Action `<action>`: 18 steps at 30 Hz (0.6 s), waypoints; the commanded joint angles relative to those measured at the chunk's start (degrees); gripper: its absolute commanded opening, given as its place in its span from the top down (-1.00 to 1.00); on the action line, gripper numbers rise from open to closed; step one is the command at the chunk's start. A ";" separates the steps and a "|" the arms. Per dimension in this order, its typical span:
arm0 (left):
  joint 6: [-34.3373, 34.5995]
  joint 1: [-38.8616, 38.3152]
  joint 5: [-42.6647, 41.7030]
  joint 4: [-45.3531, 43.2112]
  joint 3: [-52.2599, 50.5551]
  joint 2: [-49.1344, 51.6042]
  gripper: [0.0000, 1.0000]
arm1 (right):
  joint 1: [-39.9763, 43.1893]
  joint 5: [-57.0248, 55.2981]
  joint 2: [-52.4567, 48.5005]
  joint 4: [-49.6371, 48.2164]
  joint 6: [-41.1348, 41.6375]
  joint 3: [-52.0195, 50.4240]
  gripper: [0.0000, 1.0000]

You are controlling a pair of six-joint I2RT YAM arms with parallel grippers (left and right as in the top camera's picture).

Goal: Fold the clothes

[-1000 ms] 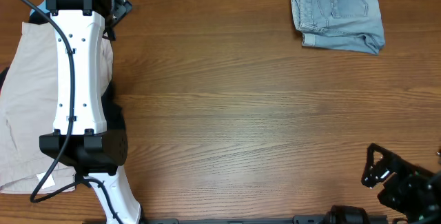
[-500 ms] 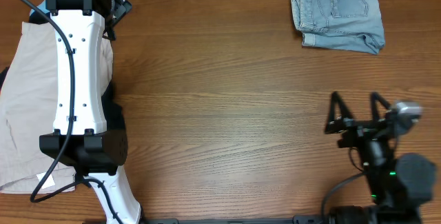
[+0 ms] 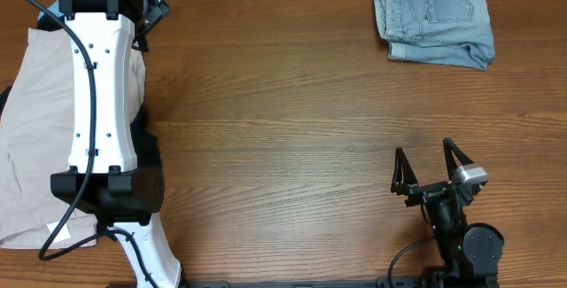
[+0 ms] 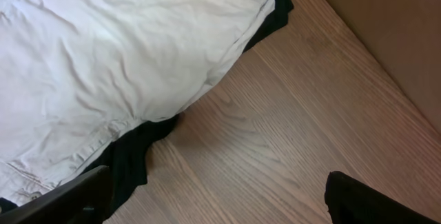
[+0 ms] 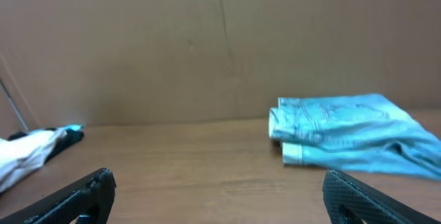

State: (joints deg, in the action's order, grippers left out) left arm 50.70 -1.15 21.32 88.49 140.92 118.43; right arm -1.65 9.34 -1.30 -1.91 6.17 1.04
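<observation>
Both are spread wide and empty: right gripper (image 3: 423, 151) is kept well apart from the shorts (image 3: 434, 18), seemingly folded and set aside; left gripper (image 4: 217, 186) is hung beside beige shorts (image 4: 103, 58).

One pair of denim shorts (image 3: 434, 18), one of beige shorts (image 3: 27, 128), one black garment (image 4: 131, 162), one left claw (image 4: 217, 189), one right claw (image 3: 423, 149).
</observation>
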 commanded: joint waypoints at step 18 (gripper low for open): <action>0.74 -0.37 1.09 -0.04 0.07 0.44 -1.00 | -0.11 -3.72 1.14 6.14 -0.02 -0.59 -1.00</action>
State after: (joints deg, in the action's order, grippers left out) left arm 50.70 -1.15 21.32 88.51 140.92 118.43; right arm -1.65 6.39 -0.84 4.49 6.00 1.04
